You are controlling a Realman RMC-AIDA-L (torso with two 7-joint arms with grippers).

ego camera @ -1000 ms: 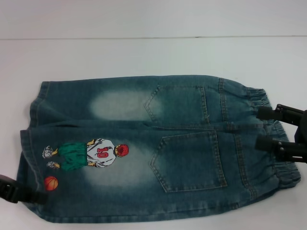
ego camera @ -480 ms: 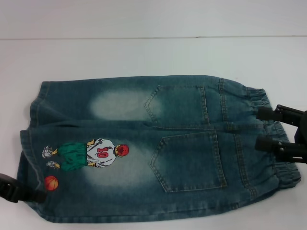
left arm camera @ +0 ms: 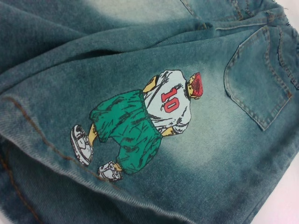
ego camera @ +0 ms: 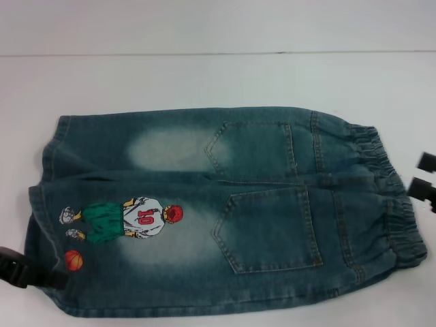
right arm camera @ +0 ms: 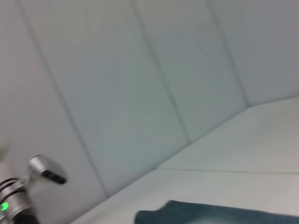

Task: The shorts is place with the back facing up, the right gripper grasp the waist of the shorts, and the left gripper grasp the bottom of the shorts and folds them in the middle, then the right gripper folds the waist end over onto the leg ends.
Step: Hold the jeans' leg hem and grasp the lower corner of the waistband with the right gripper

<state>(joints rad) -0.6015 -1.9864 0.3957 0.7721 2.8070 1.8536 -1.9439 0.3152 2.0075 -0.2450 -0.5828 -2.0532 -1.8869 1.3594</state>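
Observation:
The shorts lie flat on the white table, back up, two patch pockets showing. The elastic waist points right. The leg ends with the number 10 player print point left. My right gripper is at the right edge of the head view, open, a little clear of the waist and holding nothing. My left gripper is at the lower-left corner, touching the bottom of the shorts by the basketball print. The left wrist view shows the print and a stitched hem, but no fingers.
White table stretches behind the shorts to a pale wall. In the right wrist view are the wall, the table, a strip of denim, and the left arm's silver section with a green light.
The right gripper has drawn back to the right, off the waistband it was over. The left gripper and the shorts have not moved.

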